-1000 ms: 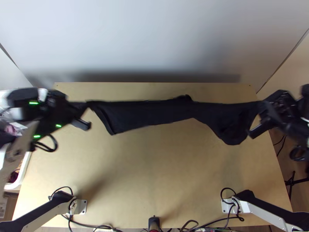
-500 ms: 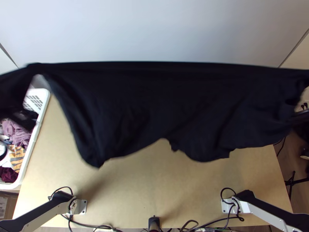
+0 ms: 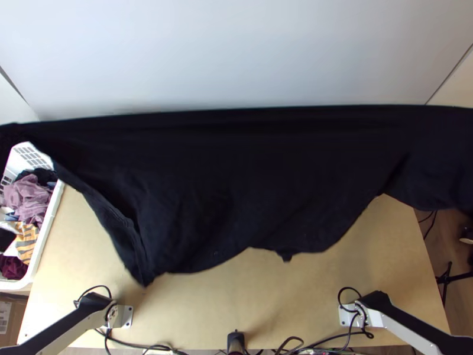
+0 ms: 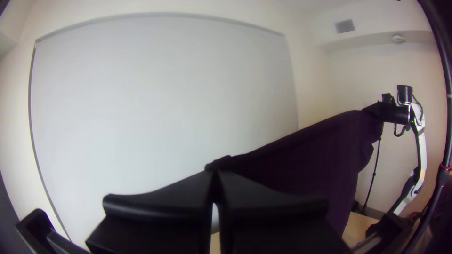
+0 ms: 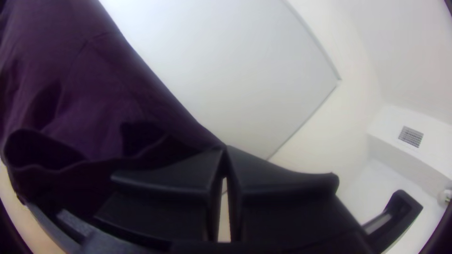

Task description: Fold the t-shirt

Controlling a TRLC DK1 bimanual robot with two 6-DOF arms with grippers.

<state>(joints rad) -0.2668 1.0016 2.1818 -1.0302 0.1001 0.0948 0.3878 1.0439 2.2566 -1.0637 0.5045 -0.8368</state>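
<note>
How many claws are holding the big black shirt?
2. The left claw pinches one end of the shirt, and the right claw pinches the other, with it hanging between them.

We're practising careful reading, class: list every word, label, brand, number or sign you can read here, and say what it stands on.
No text can be read.
Cardboard box, at the top view's lower left: a pale label, its print too small to read.
Black t-shirt: no lettering that I can make out.
Large pale board: no writing visible.
</note>
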